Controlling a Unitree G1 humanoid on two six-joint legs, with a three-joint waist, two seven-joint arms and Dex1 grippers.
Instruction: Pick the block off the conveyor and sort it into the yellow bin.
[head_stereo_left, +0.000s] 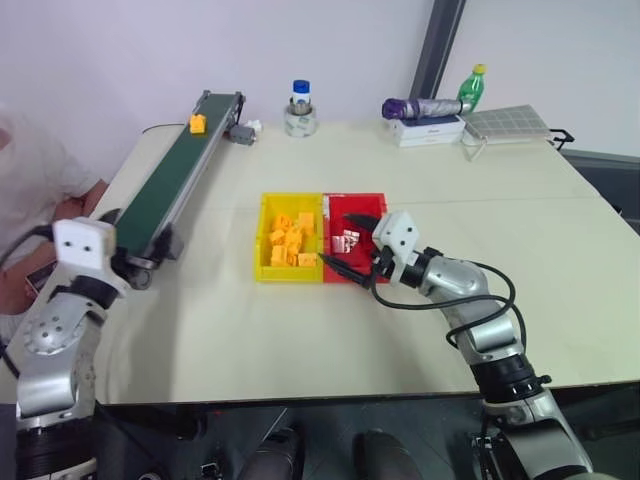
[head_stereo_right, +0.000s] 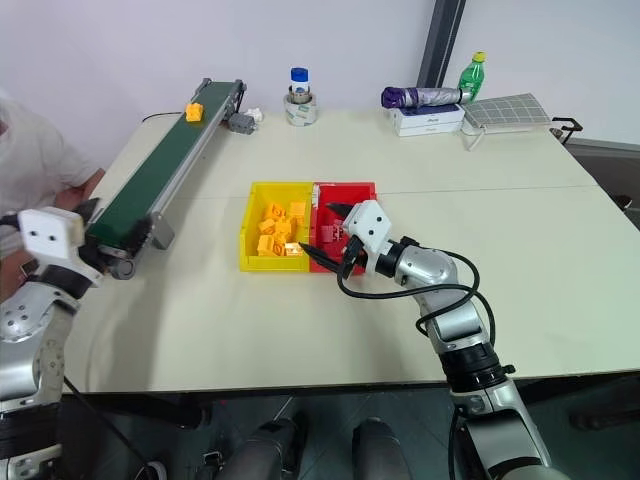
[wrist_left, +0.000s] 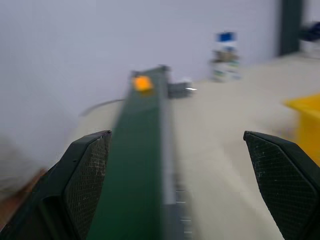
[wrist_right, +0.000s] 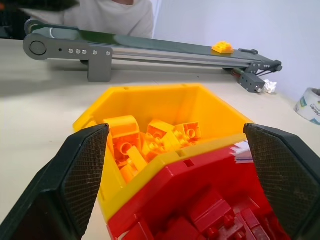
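Note:
The block, small and yellow-orange, sits on the conveyor near its far end, a dark green belt with grey rails along the table's left side. The block also shows far down the belt in the left wrist view. My left gripper is open and empty at the conveyor's near end, pointing along the belt. The yellow bin stands mid-table and holds a pile of like yellow blocks. My right gripper hovers open and empty over the seam between the yellow bin and the red bin.
A person in a white shirt sits at the table's left edge beside the conveyor. A grey motor sticks out at the belt's far end. A tape roll with a bottle, an umbrella and a grid tray line the back.

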